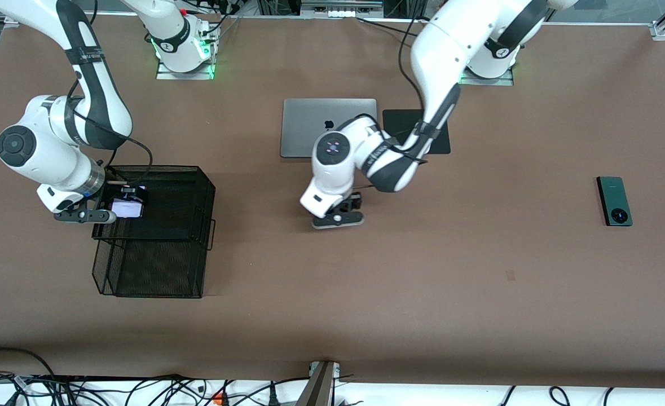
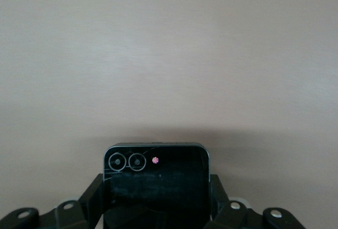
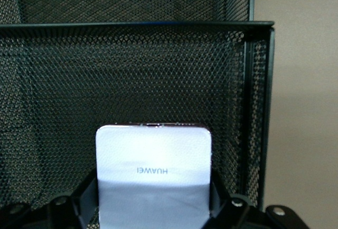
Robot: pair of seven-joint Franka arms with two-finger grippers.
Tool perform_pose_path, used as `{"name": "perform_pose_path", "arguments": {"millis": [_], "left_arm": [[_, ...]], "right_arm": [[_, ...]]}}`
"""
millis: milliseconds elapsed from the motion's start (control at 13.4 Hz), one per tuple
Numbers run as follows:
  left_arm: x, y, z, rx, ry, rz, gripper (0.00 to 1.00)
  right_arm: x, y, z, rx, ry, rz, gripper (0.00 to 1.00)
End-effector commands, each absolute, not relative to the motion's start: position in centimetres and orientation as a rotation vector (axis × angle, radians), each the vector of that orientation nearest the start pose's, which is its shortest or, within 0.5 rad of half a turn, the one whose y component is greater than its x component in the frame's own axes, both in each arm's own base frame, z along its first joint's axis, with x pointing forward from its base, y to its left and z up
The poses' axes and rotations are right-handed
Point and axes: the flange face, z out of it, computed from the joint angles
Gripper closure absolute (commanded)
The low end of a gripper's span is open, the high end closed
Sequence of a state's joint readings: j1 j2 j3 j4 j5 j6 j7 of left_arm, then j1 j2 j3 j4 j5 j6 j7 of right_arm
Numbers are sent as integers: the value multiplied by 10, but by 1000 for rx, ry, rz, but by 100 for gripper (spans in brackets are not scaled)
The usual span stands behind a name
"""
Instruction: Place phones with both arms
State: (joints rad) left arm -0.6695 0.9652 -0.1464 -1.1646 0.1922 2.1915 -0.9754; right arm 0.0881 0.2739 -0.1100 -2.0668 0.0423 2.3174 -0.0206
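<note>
Black phone point(image 2: 156, 187) in left pincer point(image 1: 348, 210); lilac phone point(image 3: 154, 179) in right pincer point(image 1: 126, 204).

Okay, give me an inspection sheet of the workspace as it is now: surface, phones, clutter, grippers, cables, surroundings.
Surface: brown table, one small dark mark toward the front camera.
Job's things: lilac phone being released over the black mesh basket; black phone held over bare table; green phone lying flat toward the left arm's end.
Clutter: silver laptop, shut, beside a black mat.
Grippers: right gripper opening to release the lilac phone; left gripper shut on the black phone, nearer the front camera than the laptop.
Cables: one along each arm; a tangle below the table's near edge.
Surroundings: arm bases with green lights.
</note>
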Motion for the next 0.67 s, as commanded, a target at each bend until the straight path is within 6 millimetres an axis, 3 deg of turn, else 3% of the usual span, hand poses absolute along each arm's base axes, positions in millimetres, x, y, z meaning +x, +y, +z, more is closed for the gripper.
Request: {"name": "perform_pose_path", "arguments": {"millis": [0,374,599], "left_arm": [[556,-562,220,-3167,-142,-237,88],[538,-583,192,-3154,-117,-357,85],[536,-585,191,-3155,-139,-357,85]], "right_arm": [[585,-12,309,-3111,73,-5,1],[608,-7,350,-3106,49,-77,0],[615,-4,365,-3104,41,-60,0]]}}
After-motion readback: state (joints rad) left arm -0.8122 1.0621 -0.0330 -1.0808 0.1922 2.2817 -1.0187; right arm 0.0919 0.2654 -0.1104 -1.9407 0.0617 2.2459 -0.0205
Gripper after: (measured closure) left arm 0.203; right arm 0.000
